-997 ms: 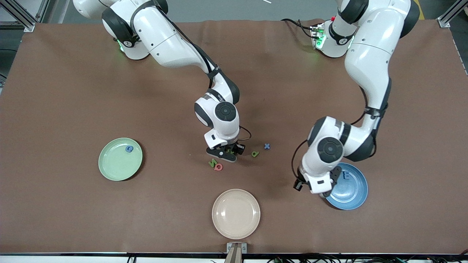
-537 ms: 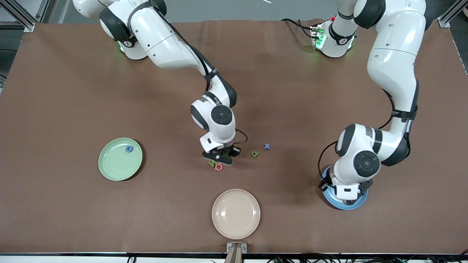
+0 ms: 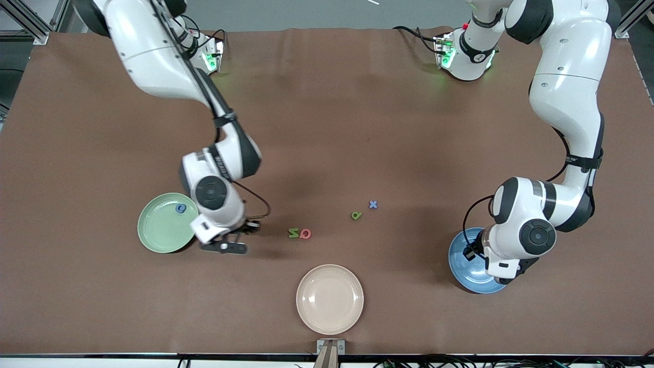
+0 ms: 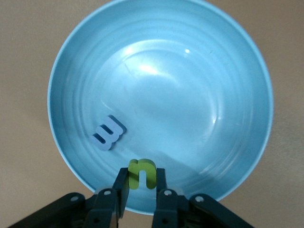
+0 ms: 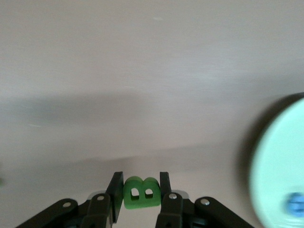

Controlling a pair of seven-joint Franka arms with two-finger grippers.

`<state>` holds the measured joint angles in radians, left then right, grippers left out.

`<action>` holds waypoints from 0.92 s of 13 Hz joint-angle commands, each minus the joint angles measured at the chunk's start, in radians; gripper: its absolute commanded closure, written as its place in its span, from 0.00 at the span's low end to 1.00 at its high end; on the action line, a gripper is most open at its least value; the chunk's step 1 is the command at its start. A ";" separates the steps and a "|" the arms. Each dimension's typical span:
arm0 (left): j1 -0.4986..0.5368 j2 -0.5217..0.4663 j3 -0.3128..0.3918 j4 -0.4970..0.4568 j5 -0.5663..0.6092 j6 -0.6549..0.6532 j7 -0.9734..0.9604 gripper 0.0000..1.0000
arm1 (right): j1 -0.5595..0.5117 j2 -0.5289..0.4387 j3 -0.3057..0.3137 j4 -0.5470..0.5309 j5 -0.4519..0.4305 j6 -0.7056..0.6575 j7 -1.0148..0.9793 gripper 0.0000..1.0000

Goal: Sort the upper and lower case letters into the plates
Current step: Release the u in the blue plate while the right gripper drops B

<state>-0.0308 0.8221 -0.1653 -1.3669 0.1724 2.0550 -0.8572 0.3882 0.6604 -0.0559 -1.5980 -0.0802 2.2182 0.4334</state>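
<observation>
Left gripper (image 4: 141, 190): over the blue plate (image 4: 228, 61), clamped on a yellow-green letter (image 4: 142, 173); blue letter m (image 4: 109, 132) lies in that plate. Right gripper (image 5: 140, 197): beside the mint plate (image 3: 158, 232), pinching a green letter B (image 5: 140, 193). Mint plate holds one blue letter (image 3: 180, 208).

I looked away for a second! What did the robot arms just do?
The right gripper lifted a green B from the letter pile and carried it toward the green plate. The left gripper, holding a green n, moved over the blue plate. The plates and other letters stayed put.
</observation>
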 commanded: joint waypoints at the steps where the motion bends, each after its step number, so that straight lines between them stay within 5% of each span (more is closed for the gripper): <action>1: 0.005 -0.026 -0.007 -0.024 -0.010 -0.006 0.012 0.17 | -0.136 -0.134 0.027 -0.265 0.002 0.136 -0.212 1.00; 2: 0.005 -0.031 -0.006 -0.024 -0.010 -0.007 0.013 0.00 | -0.166 -0.142 0.025 -0.320 0.002 0.194 -0.266 1.00; 7: -0.015 -0.073 -0.098 -0.047 -0.013 -0.044 -0.066 0.00 | -0.279 -0.140 0.031 -0.379 0.002 0.271 -0.413 0.99; 10: -0.017 -0.093 -0.172 -0.092 -0.008 -0.032 -0.160 0.01 | -0.290 -0.143 0.034 -0.376 0.007 0.261 -0.413 0.89; 11: -0.018 -0.100 -0.196 -0.109 0.001 -0.027 -0.174 0.02 | -0.292 -0.145 0.034 -0.373 0.010 0.259 -0.413 0.30; 12: -0.020 -0.107 -0.216 -0.130 0.004 -0.016 -0.174 0.03 | -0.292 -0.150 0.041 -0.369 0.019 0.253 -0.410 0.01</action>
<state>-0.0560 0.7611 -0.3549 -1.4266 0.1702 2.0241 -1.0116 0.1204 0.5558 -0.0429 -1.9347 -0.0777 2.4815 0.0340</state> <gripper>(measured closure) 0.022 0.581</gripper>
